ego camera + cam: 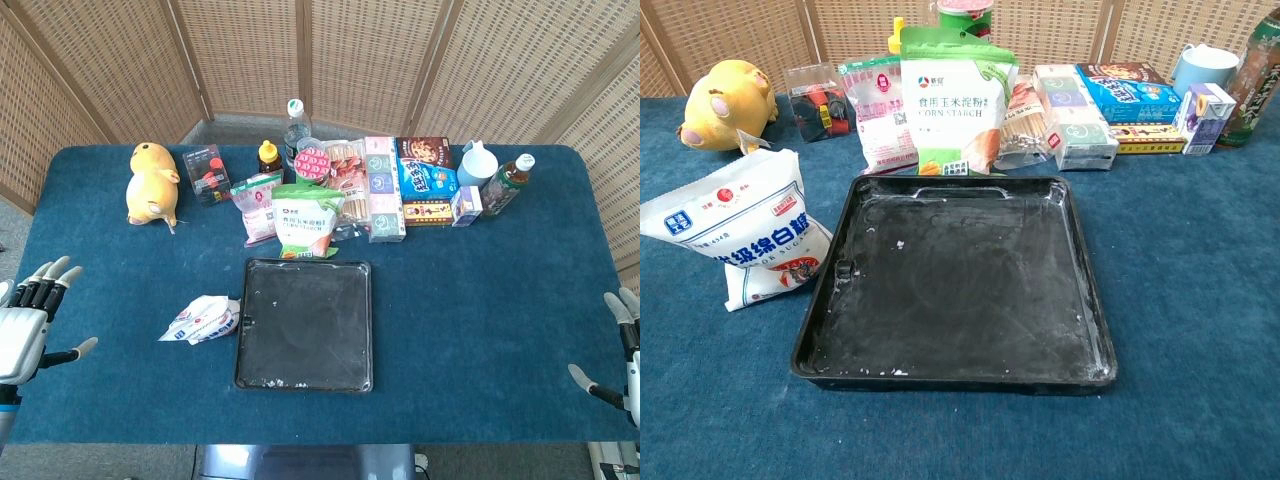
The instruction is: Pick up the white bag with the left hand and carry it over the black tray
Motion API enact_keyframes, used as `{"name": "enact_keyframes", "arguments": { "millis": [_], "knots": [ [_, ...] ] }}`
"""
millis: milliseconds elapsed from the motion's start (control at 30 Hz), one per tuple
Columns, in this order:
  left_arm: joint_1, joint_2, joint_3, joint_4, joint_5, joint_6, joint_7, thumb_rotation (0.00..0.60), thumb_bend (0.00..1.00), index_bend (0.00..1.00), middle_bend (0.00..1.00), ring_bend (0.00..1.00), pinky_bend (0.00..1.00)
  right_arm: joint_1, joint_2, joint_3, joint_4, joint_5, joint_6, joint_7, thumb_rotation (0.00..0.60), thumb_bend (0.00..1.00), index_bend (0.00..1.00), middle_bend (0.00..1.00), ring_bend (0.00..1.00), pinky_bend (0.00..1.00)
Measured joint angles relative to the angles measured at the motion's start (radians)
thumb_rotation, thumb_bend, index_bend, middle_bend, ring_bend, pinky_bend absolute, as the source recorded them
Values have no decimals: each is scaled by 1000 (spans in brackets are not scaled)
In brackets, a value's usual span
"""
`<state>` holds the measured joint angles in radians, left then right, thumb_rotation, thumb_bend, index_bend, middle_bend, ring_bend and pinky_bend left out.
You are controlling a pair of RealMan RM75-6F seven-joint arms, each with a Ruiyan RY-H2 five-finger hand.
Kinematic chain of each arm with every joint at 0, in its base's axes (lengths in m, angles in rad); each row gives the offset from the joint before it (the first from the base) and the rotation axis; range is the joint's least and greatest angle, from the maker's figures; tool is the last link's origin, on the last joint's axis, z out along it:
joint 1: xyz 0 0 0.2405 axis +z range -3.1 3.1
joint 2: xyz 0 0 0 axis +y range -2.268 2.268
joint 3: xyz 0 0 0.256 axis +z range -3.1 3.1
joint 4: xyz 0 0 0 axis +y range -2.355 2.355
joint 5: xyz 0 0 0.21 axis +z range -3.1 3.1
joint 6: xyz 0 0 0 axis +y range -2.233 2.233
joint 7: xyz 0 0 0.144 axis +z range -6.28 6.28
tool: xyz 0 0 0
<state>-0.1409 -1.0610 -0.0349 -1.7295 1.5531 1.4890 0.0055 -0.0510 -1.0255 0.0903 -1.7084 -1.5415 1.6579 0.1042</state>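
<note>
The white bag [745, 238] lies on the blue worktop [480, 300] just beside the left edge of the black tray [305, 323], its printed face turned up and toward the chest camera. The left hand [28, 318] hovers well apart from it at the worktop's left edge, fingers [52, 278] spread wide and holding nothing. The right hand [618, 360] shows only partly at the right edge, fingers apart, also empty.

The step in hand looks like the reach. The bag is soft and slumped, so a grasp across its plump middle or gathered top should hold better than a pinch at a corner. It should be lifted clear of the tray's raised rim before moving sideways.

The tray holds nothing but pale smears and specks. Behind it stand a corn starch pouch [958, 105], boxes and bottles, all closed; their contents cannot be seen.
</note>
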Motion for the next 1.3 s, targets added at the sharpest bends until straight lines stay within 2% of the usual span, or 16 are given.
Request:
{"name": "enact_keyframes", "arguments": {
  "millis": [267, 433, 733, 1100, 1300],
  "knots": [
    [-3, -8, 7, 10, 2, -16, -11, 600, 27, 59, 0, 0, 116, -1, 2, -1, -2, -1, 1, 2, 600, 0, 22, 0, 25, 0],
    [-30, -47, 22, 55, -3, -101, -57, 600, 22, 59, 0, 0, 116, -1, 6, 2, -2, 6, -1, 16, 600, 0, 22, 0, 25, 0],
    [-117, -199, 21, 207, -7, -235, -238, 600, 16, 60, 0, 0, 116, -1, 11, 4, 2, 13, -5, 27, 600, 0, 22, 0, 25, 0],
    [-182, -368, -10, 330, -63, -325, -293, 600, 15, 60, 0, 0, 116, 0, 12, 6, 8, 20, -10, 35, 600, 0, 22, 0, 25, 0],
    [-205, -434, -22, 362, -103, -369, -324, 600, 17, 59, 0, 0, 116, -2, 16, 9, 10, 28, -8, 50, 600, 0, 22, 0, 25, 0]
  ]
}}
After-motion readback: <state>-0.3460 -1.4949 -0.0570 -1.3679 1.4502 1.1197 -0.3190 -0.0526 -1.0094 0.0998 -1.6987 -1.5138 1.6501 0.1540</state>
